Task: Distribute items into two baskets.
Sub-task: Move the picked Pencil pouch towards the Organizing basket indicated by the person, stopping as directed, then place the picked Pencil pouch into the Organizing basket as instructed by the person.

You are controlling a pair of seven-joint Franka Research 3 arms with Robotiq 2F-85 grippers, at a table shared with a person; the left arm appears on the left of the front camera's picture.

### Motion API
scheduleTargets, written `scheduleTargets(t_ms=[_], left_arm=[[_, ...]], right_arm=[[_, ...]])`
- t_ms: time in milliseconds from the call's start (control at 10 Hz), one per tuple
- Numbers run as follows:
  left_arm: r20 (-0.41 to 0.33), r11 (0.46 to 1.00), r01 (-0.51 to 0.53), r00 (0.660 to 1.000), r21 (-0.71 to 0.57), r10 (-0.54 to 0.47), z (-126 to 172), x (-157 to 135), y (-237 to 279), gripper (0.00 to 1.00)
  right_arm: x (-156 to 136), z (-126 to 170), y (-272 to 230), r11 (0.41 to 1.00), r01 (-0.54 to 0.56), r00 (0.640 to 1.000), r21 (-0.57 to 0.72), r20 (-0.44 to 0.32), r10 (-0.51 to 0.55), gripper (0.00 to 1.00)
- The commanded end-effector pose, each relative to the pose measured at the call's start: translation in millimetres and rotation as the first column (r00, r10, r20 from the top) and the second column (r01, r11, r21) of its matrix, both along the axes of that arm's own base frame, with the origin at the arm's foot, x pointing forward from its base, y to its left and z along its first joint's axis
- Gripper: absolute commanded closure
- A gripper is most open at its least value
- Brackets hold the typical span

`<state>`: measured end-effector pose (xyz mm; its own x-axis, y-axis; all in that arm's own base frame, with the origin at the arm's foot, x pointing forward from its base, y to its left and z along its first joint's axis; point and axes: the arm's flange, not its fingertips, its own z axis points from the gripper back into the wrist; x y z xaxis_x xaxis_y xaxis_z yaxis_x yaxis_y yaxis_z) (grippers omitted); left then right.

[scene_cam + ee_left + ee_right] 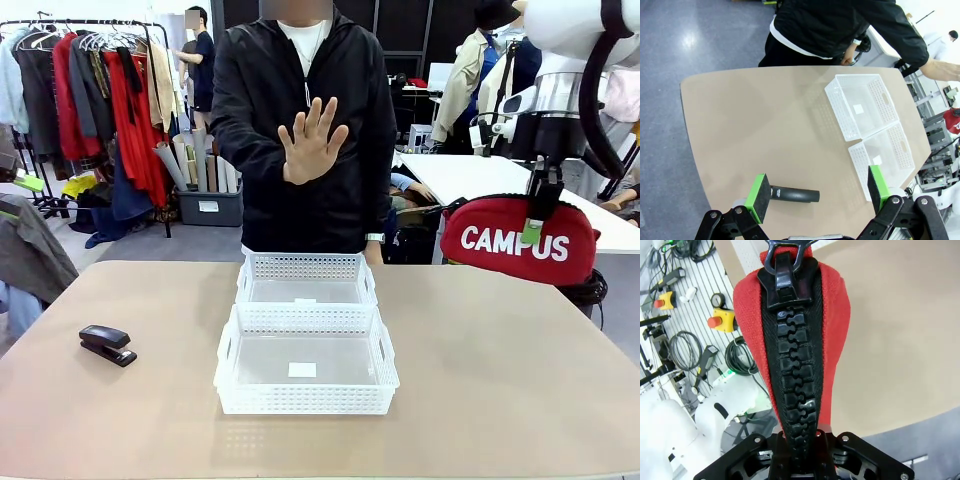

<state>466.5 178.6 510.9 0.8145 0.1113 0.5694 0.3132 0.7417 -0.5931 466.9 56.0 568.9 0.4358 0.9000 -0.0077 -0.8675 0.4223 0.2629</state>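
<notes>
Tan bench (500, 380), listed near to far. We count: stapler (792, 194) at left, below our wide-open, empty left fingers (759, 197), long axis running finger to finger; near basket (305, 400), empty; far basket (306, 266) touching it, empty; red pouch (518, 242) aloft, right of both baskets, clamped at its zip by our right fingers (533, 232).

The pouch (520, 243) is matt red woven cloth with a black plastic zip (792, 365). The baskets (305, 400) are smooth white perforated plastic; the stapler (107, 345), at 9 o'clock from them, is matt black.
</notes>
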Motion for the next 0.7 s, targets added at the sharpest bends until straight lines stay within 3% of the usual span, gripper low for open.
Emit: scheduleTargets(t_ms=[0,600], left_arm=[[0.003,1.000,-0.001,1.000,0.001,0.001,0.6,0.0,-0.6,0.00],[0.003,1.000,-0.001,1.000,0.001,0.001,0.6,0.0,-0.6,0.00]], right_arm=[[-0.7,1.4,-0.8,1.000,0.002,1.000,0.001,0.002,-0.002,1.00],[-0.7,1.4,-0.8,1.000,0.002,1.000,0.001,0.002,-0.002,1.00]])
